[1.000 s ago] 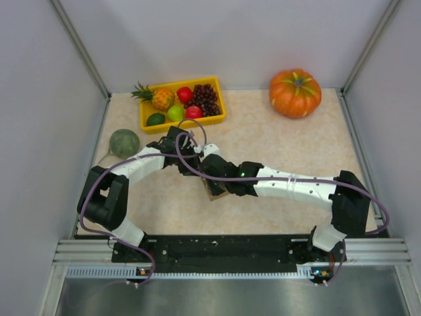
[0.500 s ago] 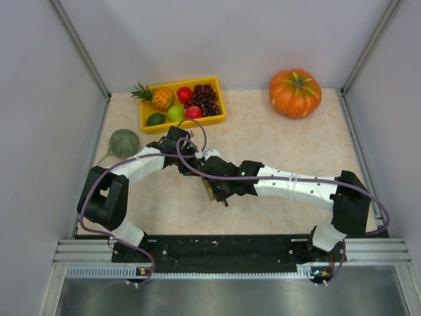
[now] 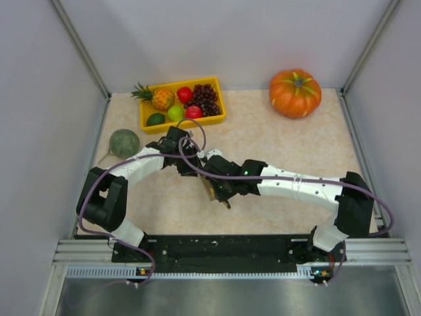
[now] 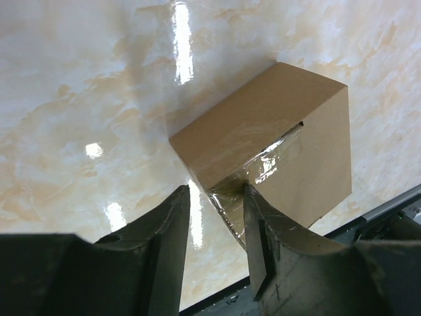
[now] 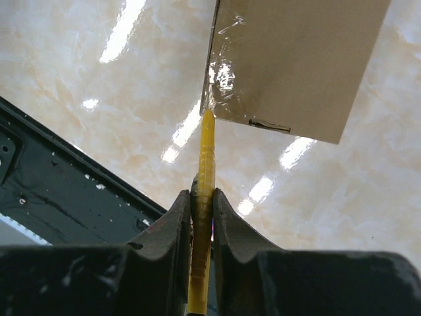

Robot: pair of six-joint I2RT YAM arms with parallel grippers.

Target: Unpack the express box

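The express box [image 4: 263, 131] is a small brown cardboard box with clear tape over its seam, lying on the marble-patterned table. In the top view only a brown sliver of the box [image 3: 212, 192] shows under the two wrists. My left gripper [image 4: 216, 197] is open. A taped corner of the box sits between its fingers, against the right finger [image 4: 253, 210]. My right gripper [image 5: 202, 197] is shut on a thin yellow cutter [image 5: 206, 158]. The cutter's tip touches the taped edge of the box [image 5: 296, 59]. In the top view my left gripper [image 3: 191, 164] and right gripper [image 3: 217, 187] meet over the box.
A yellow tray [image 3: 148, 122] with several fruits stands at the back left. A green melon [image 3: 123, 142] lies in front of it and an orange pumpkin [image 3: 295, 92] at the back right. The black base rail [image 5: 59, 171] runs along the near edge, with grey walls on both sides.
My left gripper's jaws have widened a little. The right wrist with the cutter has shifted slightly toward the near edge along the box.
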